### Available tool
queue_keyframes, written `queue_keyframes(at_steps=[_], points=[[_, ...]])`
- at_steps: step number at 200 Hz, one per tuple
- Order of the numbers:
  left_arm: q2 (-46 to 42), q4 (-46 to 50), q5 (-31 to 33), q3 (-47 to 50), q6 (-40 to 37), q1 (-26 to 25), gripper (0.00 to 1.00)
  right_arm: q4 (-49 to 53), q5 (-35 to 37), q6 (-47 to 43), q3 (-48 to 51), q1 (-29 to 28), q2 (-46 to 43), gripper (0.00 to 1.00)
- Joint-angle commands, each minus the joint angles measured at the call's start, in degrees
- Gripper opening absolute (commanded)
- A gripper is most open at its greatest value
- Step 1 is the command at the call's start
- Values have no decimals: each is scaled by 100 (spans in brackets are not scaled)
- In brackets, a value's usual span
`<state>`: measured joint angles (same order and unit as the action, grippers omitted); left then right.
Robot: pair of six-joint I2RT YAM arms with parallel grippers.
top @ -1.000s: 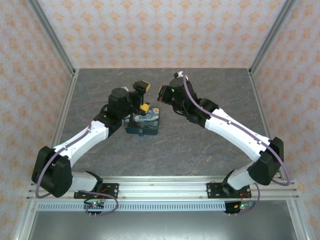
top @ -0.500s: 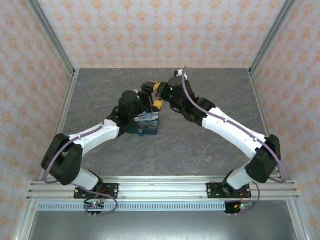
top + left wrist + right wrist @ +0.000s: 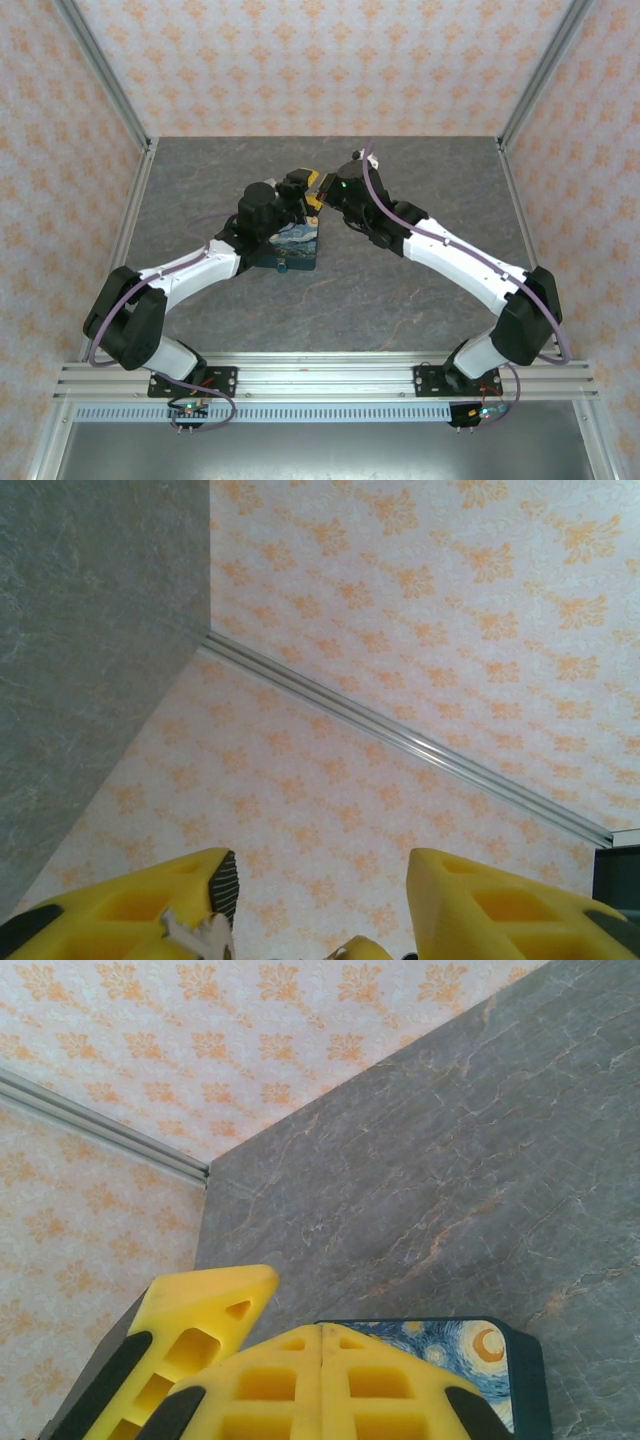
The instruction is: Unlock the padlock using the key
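Observation:
The box, a squarish block with a swirling blue-and-yellow face, lies flat on the grey table; in the right wrist view its face shows just under my fingers. My right gripper hovers above its far edge, shut, yellow fingertips pressed together. My left gripper meets it from the left, jaws apart around a small yellow tip at the frame's bottom edge. One left finger lies beside the right fingertips. The key is hidden.
Grey stone-patterned table inside orange-patterned walls with aluminium corner posts. Both arms arch in from the near rail and meet over the table's middle-back.
The left gripper has swung right until it meets the right gripper above the box, and its jaws have narrowed. The right gripper has shifted slightly left, staying shut.

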<state>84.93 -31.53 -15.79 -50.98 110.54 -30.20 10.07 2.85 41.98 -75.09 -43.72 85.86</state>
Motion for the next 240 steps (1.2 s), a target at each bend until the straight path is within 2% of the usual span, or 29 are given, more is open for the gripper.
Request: queue_keyframes(at_steps=[1, 85, 154, 175, 220, 238, 240], points=[[-64, 4, 149, 90, -145, -52, 47, -207, 145, 39, 76, 26, -285, 0], [22, 85, 212, 154, -296, -57, 46, -285, -12, 82, 188, 65, -373, 0], [90, 146, 225, 95, -366, -83, 34, -331, -10, 103, 284, 66, -370, 0], [86, 180, 241, 131, -371, -79, 27, -331, 5, 101, 326, 74, -389, 0], [85, 352, 269, 141, -424, -87, 0, -411, 12, 183, 540, 144, -506, 0], [86, 455, 293, 124, -532, -85, 0, -394, 93, 246, 717, 154, -628, 0], [86, 472, 295, 117, -558, -90, 0, -392, 110, 260, 746, 158, -653, 2]])
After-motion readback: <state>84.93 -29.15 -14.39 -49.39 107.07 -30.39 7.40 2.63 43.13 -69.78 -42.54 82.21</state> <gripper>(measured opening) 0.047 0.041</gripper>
